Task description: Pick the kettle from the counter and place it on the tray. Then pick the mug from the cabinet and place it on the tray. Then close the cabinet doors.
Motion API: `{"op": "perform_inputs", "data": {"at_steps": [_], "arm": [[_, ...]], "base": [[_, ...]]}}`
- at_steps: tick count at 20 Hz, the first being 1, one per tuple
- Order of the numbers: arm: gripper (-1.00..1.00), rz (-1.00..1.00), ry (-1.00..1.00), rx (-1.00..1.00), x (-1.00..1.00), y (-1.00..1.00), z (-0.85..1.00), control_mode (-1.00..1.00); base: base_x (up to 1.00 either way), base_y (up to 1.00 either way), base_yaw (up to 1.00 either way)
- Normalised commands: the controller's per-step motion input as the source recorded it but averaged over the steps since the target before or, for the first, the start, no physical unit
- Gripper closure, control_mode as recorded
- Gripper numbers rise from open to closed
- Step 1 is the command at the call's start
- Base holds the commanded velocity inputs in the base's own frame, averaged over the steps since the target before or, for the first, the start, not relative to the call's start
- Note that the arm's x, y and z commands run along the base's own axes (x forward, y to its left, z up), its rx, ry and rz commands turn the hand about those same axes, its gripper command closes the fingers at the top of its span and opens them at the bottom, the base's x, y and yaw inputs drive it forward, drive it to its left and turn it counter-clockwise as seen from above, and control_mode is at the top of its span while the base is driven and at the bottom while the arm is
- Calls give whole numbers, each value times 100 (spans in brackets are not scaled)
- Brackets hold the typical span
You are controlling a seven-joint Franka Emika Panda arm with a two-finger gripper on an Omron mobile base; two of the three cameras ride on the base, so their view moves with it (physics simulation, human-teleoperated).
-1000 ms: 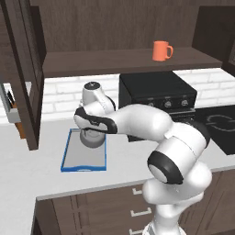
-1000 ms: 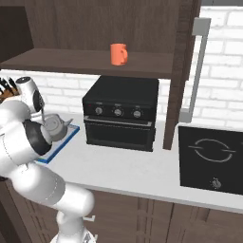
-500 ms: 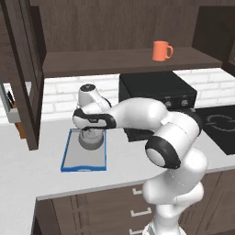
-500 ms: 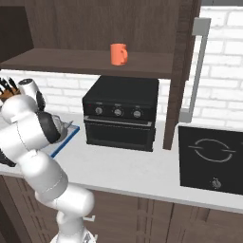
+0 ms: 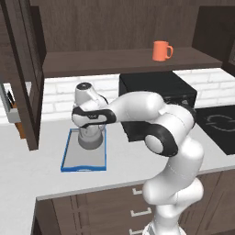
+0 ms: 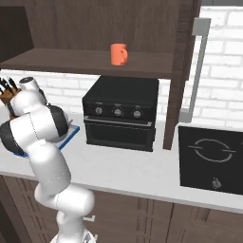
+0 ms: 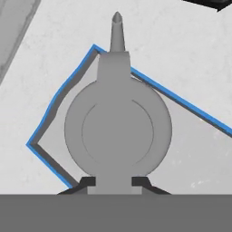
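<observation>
The grey kettle (image 5: 92, 139) rests low inside the blue-rimmed tray (image 5: 69, 153) on the counter (image 5: 27, 170). My gripper (image 5: 91, 127) reaches down from above and is shut on its thin wire handle. In the hand view the round kettle (image 7: 118, 128) lies straight below, spout pointing up the picture, with the tray rim (image 7: 59, 96) around it and my gripper (image 7: 114, 183) shut on the handle. The orange mug (image 5: 160, 50) stands upright on the cabinet shelf (image 5: 105, 62); from the right the mug (image 6: 118, 53) shows above the oven. Both cabinet doors (image 5: 23, 73) stand open.
A black oven box (image 6: 121, 114) stands on the counter right of the tray. The open right door (image 6: 182, 71) with its silver bar handle (image 6: 197, 71) hangs beside a black cooktop (image 6: 211, 156). A knife block (image 6: 7, 95) sits at the far left.
The kettle has stayed over the tray at about the same height. My arm's elbow has swung up and over. The gripper is still shut on the handle.
</observation>
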Motion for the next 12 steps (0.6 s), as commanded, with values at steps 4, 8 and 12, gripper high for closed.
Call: {"op": "perform_inputs", "data": {"at_steps": [4,8,12], "arm": [[100,0,0,0,21,8,-18,-100],[100,0,0,0,11,1,-24,-100],[-100,1,0,-3,5,0,-26,-100]], "base": [[0,0,0],[0,0,0],[0,0,0]]}}
